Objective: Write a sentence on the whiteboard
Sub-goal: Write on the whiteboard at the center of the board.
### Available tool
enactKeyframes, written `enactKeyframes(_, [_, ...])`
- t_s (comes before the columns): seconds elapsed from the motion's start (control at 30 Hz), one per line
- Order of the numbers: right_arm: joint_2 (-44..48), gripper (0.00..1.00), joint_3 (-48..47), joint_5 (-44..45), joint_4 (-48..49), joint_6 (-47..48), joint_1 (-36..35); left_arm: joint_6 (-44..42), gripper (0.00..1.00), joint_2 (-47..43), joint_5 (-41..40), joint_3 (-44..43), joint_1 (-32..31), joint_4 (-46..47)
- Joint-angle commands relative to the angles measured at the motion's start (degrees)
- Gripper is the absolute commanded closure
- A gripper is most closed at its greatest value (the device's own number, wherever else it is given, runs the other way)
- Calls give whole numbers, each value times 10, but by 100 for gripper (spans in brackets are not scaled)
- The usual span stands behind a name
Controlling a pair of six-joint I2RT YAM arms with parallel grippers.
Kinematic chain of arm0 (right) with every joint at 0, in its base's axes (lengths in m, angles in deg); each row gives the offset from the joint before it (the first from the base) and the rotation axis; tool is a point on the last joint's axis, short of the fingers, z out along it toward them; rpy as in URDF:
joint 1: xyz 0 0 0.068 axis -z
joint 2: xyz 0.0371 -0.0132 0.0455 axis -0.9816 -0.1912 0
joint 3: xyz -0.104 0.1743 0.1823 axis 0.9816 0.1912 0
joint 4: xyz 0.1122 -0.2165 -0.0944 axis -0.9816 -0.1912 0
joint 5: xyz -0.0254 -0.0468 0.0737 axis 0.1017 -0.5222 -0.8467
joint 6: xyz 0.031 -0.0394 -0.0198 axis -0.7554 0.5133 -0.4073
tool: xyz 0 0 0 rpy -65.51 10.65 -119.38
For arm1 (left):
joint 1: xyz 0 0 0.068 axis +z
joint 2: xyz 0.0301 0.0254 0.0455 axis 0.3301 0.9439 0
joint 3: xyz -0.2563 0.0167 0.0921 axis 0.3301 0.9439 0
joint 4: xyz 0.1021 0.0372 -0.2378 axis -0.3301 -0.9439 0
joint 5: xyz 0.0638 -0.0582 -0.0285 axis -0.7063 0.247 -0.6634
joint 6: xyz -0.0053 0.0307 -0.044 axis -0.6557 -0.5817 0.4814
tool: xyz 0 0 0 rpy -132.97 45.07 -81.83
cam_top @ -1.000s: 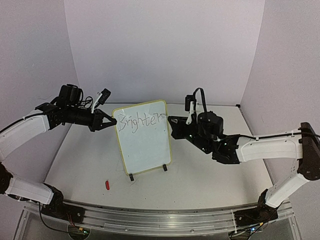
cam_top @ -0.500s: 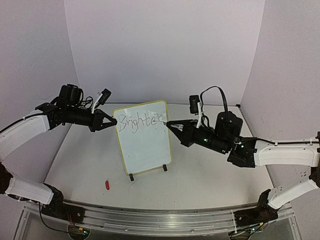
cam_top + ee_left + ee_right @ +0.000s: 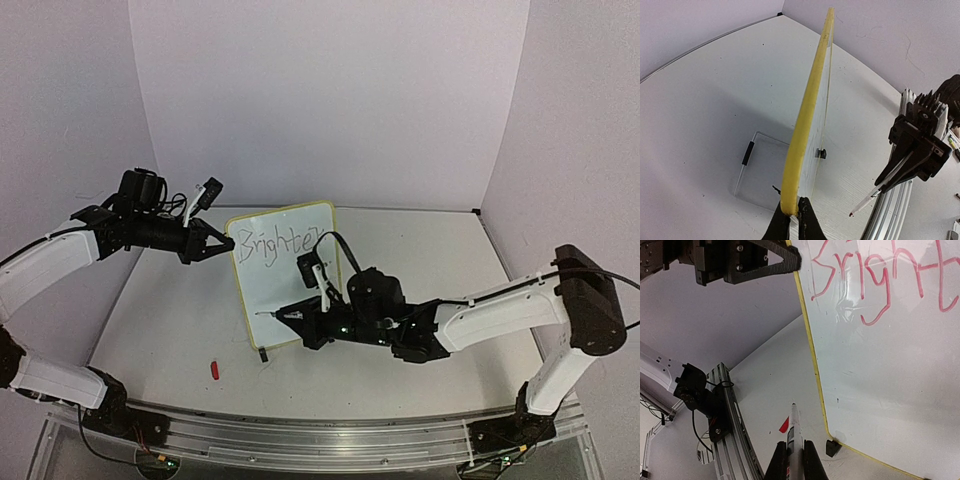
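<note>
The whiteboard (image 3: 285, 295) stands upright on its black feet mid-table, with one line of reddish writing, "Brighter" (image 3: 285, 243), across its top. My left gripper (image 3: 228, 243) is shut on the board's yellow rim at the upper left corner, shown in the left wrist view (image 3: 794, 212) clamping the rim (image 3: 807, 110). My right gripper (image 3: 300, 318) is shut on a white marker (image 3: 280, 315) low in front of the board's lower left. In the right wrist view the marker (image 3: 795, 435) points past the board's left rim (image 3: 812, 365), its tip off the surface.
A red marker cap (image 3: 214, 370) lies on the table left of the board's feet, also in the right wrist view (image 3: 784, 425). A metal rail (image 3: 300, 430) runs along the near edge. Walls close off the back and sides.
My right arm has swung from the end of the word at the board's right edge down and left to its lower left corner, marker in hand. The left arm and board have not moved.
</note>
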Motion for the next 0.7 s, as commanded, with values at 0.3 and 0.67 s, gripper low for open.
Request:
enactKeyframes(0.3, [-77, 100, -47, 98, 130, -11, -13, -35, 100, 21, -52, 11, -13, -60])
enactKeyframes(0.67, [-115, 100, -92, 114, 119, -10, -13, -35, 100, 24, -51, 11, -14, -60])
